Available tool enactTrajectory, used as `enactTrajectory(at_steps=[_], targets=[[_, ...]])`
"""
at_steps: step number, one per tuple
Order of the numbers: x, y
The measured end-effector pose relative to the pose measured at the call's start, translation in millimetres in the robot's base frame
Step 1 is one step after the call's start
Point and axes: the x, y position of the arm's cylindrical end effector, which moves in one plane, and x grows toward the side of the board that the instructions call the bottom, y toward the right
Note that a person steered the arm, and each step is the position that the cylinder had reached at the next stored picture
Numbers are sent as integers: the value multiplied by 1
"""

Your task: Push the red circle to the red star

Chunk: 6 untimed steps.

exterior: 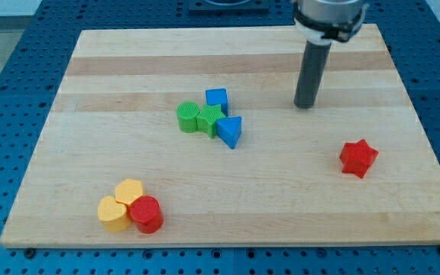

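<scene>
Camera view shows my tip (305, 105) on bare board, top right; there is no claw, only a rod, gripping nothing. The red circle (147, 215) sits bottom left, touching two yellow blocks (121, 203); the red star (357, 158) lies well apart, right. Best approach from the circle's left, skirting the yellows. The arm's upper part is cut off.

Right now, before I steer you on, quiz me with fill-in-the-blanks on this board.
1. The red circle touches two ____ blocks.
2. The red star stands ____, touching nothing.
3. My tip is toward the view's ____, above the star.
4. The green blocks adjoin two ____ blocks.

Missing: yellow; alone; top; blue
</scene>
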Motion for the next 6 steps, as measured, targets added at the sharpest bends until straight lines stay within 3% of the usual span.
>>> enactTrajectory(at_steps=[1, 6], targets=[[-34, -14], [-46, -40]])
